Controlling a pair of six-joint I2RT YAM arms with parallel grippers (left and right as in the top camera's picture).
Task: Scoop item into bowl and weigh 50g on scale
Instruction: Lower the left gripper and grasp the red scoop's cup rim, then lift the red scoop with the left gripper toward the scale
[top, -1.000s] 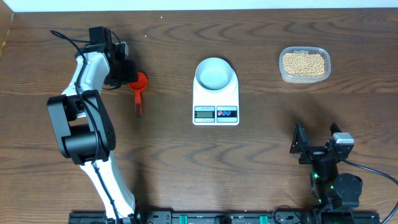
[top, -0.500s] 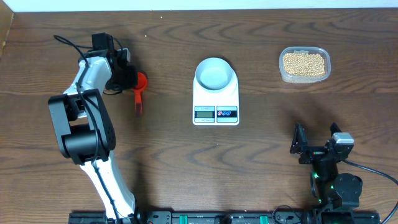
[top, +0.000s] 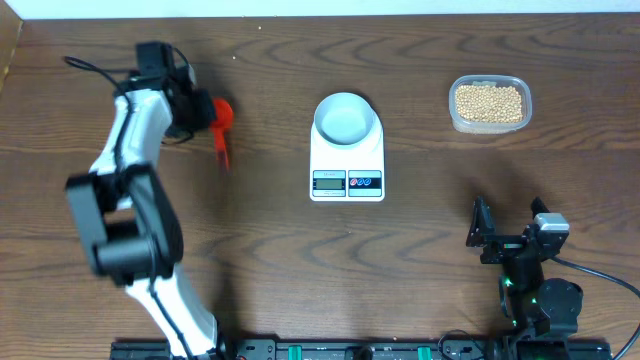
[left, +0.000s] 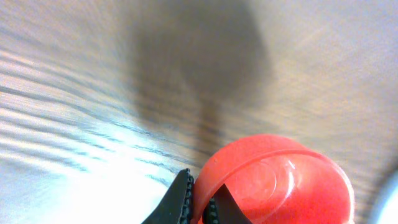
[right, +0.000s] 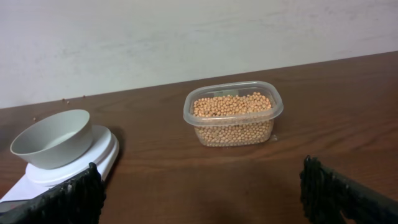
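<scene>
Left claw (left: 199, 204) on red scoop (left: 280, 180) rim

The table (top: 300, 270) is showing dark brown, streaked wood grain. At upper left a scoop (top: 222, 115) is glowing red-orange. At centre the scale (top: 347, 160) is showing white and the bowl (top: 345, 118) pale blue-grey (white-rimmed). At upper right the beans (top: 488, 102) are showing tan-yellow.
</scene>
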